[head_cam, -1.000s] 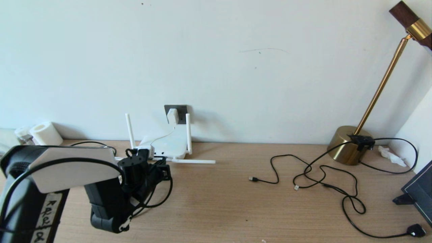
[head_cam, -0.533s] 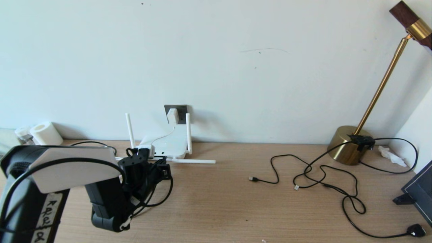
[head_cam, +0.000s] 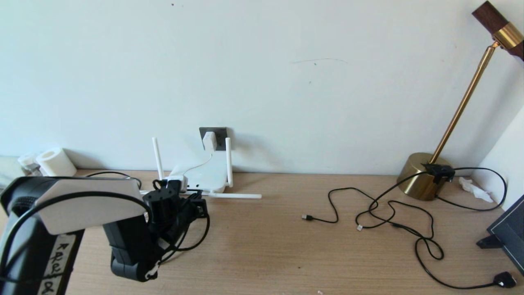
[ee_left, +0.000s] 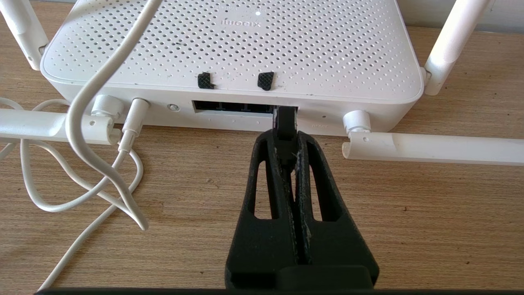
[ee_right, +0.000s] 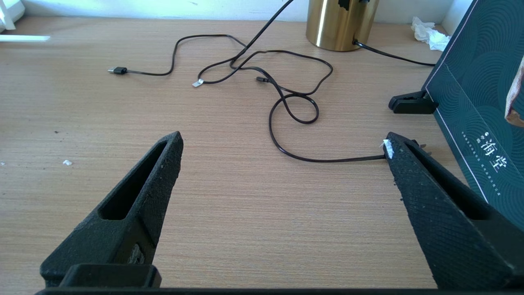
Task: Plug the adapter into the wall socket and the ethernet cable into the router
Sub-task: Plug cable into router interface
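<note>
White router (ee_left: 229,45) sits flat on your wooden worktop (head_cam: 286,246) against the wall, two antennas up, two lying level along the front edge. Adapter (head_cam: 209,140) is seated in the socket (head_cam: 221,133) just above and behind the router; its thin white cord (ee_left: 88,135) loops across the router top and down to the round jack beside the ports.

Left claw (ee_left: 286,139) is at the router's port edge, pinched nearly closed on the black boot of the ethernet cable (ee_left: 283,123). Plug tip is at the mouth of the end port in the dark row; you can't tell from the wrist view whether it's fully seated. In the head view the arm's own wiring arcs down from the claw and back to the arm.

Right claw (ee_right: 282,155) hangs wide open above bare worktop on the right side, gripping nothing. Near it: loose thin black cables (ee_right: 286,102), a brass lamp (head_cam: 425,176), a dark green box (ee_right: 483,102).
</note>
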Controlling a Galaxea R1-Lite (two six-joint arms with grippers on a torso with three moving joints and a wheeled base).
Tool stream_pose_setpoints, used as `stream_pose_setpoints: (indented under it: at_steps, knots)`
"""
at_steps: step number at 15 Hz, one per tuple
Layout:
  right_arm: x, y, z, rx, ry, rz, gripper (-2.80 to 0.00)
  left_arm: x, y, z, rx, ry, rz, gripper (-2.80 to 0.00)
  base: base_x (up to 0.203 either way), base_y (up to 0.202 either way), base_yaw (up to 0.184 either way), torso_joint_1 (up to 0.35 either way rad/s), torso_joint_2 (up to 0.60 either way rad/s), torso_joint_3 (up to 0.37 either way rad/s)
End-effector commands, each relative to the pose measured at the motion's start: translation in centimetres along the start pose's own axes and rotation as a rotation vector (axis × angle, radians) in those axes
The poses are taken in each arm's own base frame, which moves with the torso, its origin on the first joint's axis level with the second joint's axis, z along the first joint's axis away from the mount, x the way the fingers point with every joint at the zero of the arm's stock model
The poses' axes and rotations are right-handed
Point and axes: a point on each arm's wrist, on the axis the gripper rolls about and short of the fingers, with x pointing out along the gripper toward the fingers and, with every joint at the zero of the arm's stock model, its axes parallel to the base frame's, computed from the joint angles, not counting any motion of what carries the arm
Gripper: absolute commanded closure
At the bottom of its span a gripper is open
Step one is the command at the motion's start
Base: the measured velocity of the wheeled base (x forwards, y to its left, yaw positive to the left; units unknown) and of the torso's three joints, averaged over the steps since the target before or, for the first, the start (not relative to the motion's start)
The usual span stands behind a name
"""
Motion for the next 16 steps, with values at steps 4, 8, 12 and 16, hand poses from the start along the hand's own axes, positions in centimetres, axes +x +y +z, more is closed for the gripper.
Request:
stream_pose_setpoints:
  at_steps: [4, 8, 12, 16]
  knots:
    - [0.01, 0.00, 0.00, 0.000, 0.001, 0.000, -2.80, 0.17, 0.04, 0.19, -0.003, -0.016, 0.003, 0.00, 0.000, 0.000, 0.000, 0.000, 0.00, 0.000]
    - [0.00, 0.00, 0.00, 0.000, 0.000, 0.000, -2.80, 0.34, 0.01, 0.24, -0.004, -0.021, 0.003, 0.00, 0.000, 0.000, 0.000, 0.000, 0.00, 0.000]
    - [0.00, 0.00, 0.00, 0.000, 0.000, 0.000, -2.80, 0.39, 0.00, 0.23, -0.004, -0.022, 0.003, 0.00, 0.000, 0.000, 0.000, 0.000, 0.00, 0.000]
    - [0.01, 0.00, 0.00, 0.000, 0.001, 0.000, -2.80, 0.44, 0.00, -0.04, -0.003, -0.015, 0.003, 0.00, 0.000, 0.000, 0.000, 0.000, 0.00, 0.000]
